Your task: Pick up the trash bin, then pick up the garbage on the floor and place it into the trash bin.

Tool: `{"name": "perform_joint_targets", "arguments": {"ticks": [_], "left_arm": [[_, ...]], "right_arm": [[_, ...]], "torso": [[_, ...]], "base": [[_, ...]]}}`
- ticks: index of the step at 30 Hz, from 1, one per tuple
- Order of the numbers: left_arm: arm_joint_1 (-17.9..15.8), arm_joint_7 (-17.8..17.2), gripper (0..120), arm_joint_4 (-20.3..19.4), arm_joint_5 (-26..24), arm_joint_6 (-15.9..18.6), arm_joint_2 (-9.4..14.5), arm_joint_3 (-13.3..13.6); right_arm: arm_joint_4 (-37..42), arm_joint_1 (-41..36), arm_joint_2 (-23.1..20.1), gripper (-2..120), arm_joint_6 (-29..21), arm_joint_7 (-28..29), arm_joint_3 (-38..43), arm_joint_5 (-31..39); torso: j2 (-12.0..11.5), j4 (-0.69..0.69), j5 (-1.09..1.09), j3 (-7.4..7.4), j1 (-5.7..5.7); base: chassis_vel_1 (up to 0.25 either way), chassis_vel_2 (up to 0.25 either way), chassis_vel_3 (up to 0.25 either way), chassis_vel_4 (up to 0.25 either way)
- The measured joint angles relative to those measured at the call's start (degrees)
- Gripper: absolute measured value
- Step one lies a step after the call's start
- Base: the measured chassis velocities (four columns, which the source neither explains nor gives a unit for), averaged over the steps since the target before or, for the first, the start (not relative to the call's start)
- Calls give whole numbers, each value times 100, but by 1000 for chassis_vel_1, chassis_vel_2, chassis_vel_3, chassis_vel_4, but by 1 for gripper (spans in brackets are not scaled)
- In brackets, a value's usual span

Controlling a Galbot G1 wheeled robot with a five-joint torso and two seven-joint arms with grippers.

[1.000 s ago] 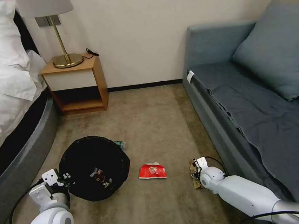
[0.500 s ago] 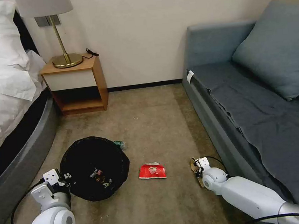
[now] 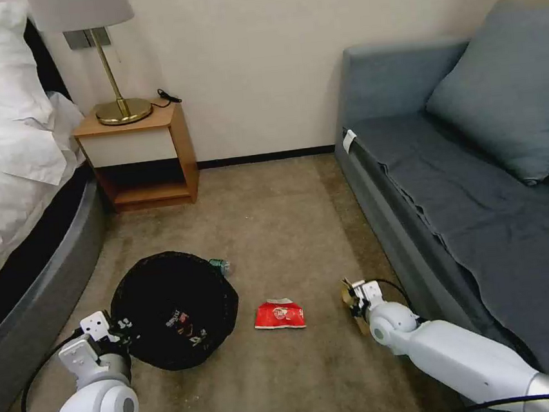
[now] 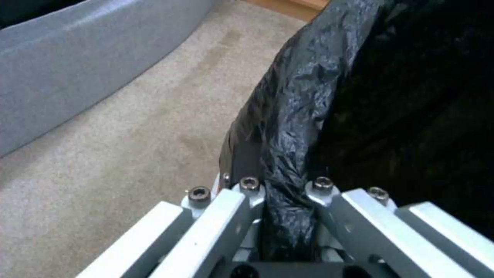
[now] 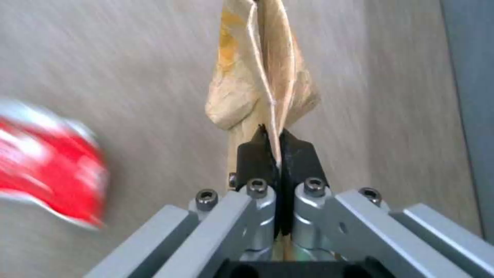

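One paper bag (image 5: 260, 77) between right tool (image 5: 278, 148) pads.

I see the carpeted floor (image 3: 283, 231) carrying the red snack packet (image 3: 279, 314), with the clear bottle (image 3: 220, 265) just behind the trash bin (image 3: 174, 309).

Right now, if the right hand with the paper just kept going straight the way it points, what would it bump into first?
Probably the carpet: the right hand, shut on the tan paper bag, points down at bare floor, with the red snack packet off to one side. Depth is hard to judge.
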Motion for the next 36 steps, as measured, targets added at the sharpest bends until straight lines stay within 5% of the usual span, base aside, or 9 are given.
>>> {"name": "perform_joint_targets", "arguments": {"ticks": [8,14,24,33,36], "left_arm": [[-5,0,3,20,10,24,3,18],[8,0,3,35,22,43,-33,92],[2,-2,3,34,136,80,-119,194],[-13,-2,3,39,191,85,-178,228],[-12,0,3,26,216,91,-201,248]], "right_arm": [[1453,450,14,0,133,143,-6,411],[2330,1147,482,0,385,504,-669,996],[2311,2004,1879,0,563,746,-1687,1354],[2114,1951,1995,1,552,781,-2249,1163],[1936,1920,2039,14,559,784,-2379,980]], "torso": [[0,0,-1,0,0],[0,0,-2,0,0],[0,3,-1,0,0],[0,0,-1,0,0],[0,0,0,0,0]], "base": [[0,0,0,0],[0,0,0,0],[0,0,0,0],[0,0,0,0],[0,0,0,0]]}}
